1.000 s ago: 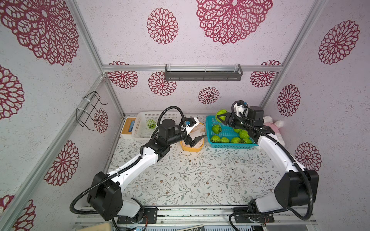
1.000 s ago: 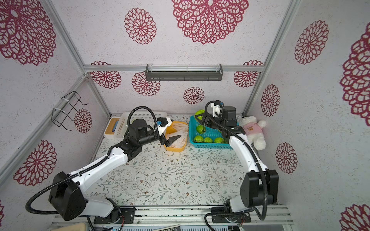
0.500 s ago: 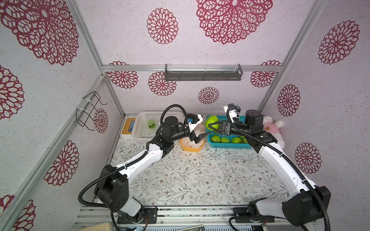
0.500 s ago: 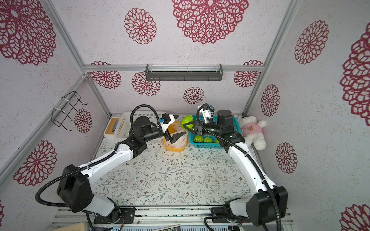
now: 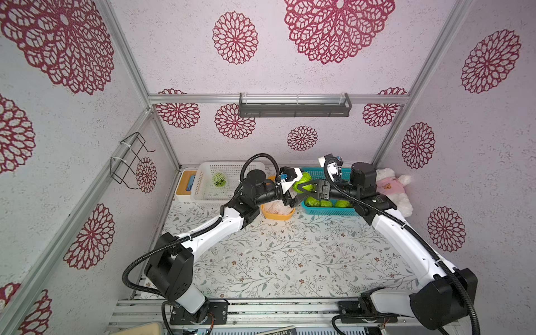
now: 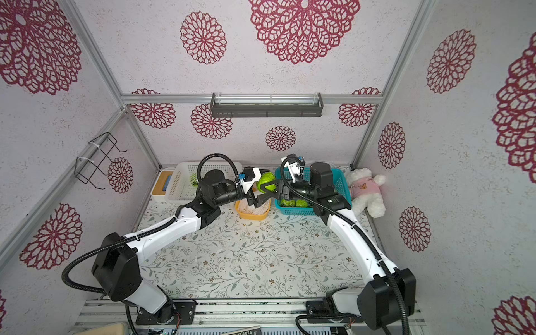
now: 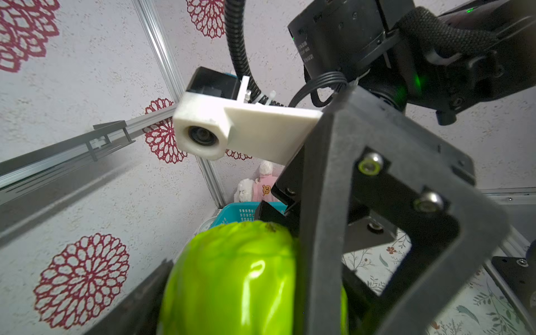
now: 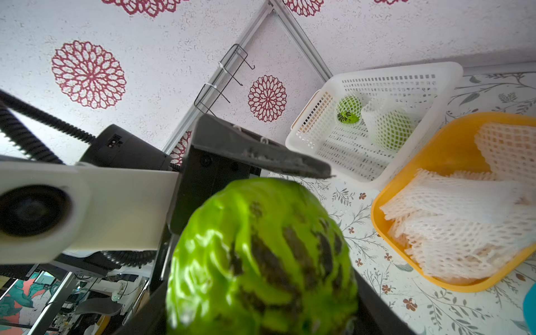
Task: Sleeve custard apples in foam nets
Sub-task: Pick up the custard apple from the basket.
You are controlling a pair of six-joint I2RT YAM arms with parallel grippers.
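Observation:
A bare green custard apple (image 5: pixel 301 184) with dark blotches hangs in the air over the gap between the orange tray and the teal basket. My right gripper (image 5: pixel 305 188) is shut on it from the right, and the fruit fills its wrist view (image 8: pixel 261 255). My left gripper (image 5: pixel 294 190) faces it from the left, its open jaws straddling the same custard apple (image 7: pixel 232 275); one left finger (image 8: pixel 261 162) lies just over the fruit. White foam nets (image 8: pixel 452 226) are piled in the orange tray (image 5: pixel 278 217).
The teal basket (image 5: pixel 330 211) holds several bare custard apples (image 5: pixel 319 202). At the back left, a white perforated basket (image 5: pixel 208 168) holds sleeved fruits (image 8: pixel 391 127). A plush toy (image 5: pixel 391 185) lies at the far right and a small box (image 5: pixel 185 182) at the far left.
The right arm carried the custard apple left from over the teal basket to the left gripper. The left gripper rose from the orange tray, turned toward the fruit, and its jaws narrowed.

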